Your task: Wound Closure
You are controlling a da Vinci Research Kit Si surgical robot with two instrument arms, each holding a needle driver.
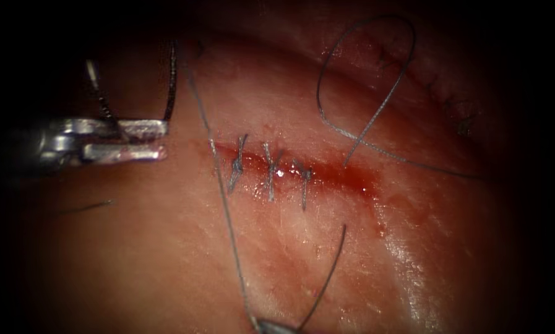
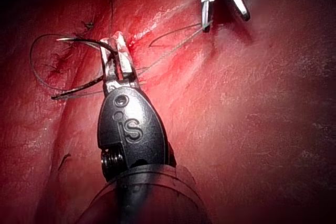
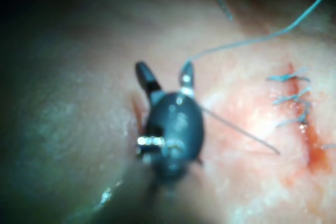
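Observation:
The tissue (image 1: 166, 247) has a cut (image 1: 345, 176) with red fluid in it, and three stitches (image 1: 271, 170) cross its left part. My left tool (image 1: 164, 140) stands left of the cut, above the tissue, jaws shut on the curved needle (image 1: 171, 80) near mid-curve. The needle (image 2: 79, 43) is clear of the tissue, its tip free. My right tool (image 1: 271, 325) sits at the near edge with jaws open (image 3: 164, 67). Thread (image 1: 228, 216) runs from beside the leftmost stitch down to it and lies against one jaw, held by neither.
A long loop of thread (image 1: 364, 80) lies on the tissue beyond the cut's right end. Older stitch marks (image 1: 456, 111) show at the far right. A short cut end of thread (image 1: 88, 206) lies below the left tool.

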